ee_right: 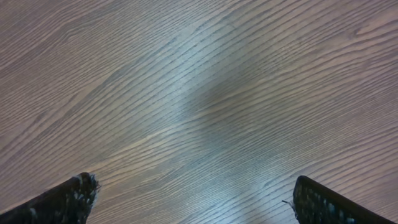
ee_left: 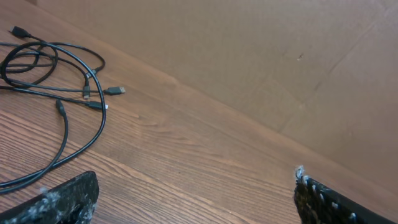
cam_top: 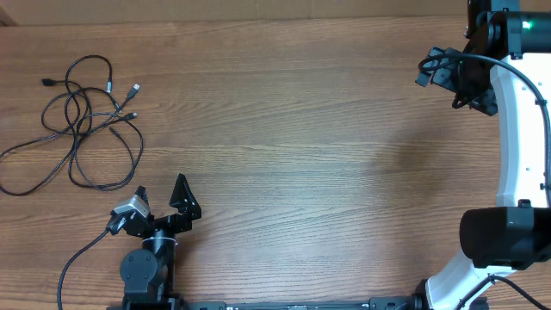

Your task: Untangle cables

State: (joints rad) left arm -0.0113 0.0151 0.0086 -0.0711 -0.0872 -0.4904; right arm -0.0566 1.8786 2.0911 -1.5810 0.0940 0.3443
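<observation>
The cables (cam_top: 82, 120) are thin black cords with small plug ends, looped and crossed over one another at the far left of the wooden table. They also show at the upper left of the left wrist view (ee_left: 56, 81). My left gripper (cam_top: 161, 194) is open and empty near the table's front edge, below and to the right of the cables; its jaws are wide apart in the left wrist view (ee_left: 196, 193). My right gripper (cam_top: 441, 71) is open and empty at the far right of the table, over bare wood (ee_right: 193, 190). No cable shows in the right wrist view.
A brown wall panel (ee_left: 261, 56) rises behind the table's far edge. The right arm's white body (cam_top: 521, 155) stands along the right side, the left arm's base (cam_top: 142, 271) at the front left.
</observation>
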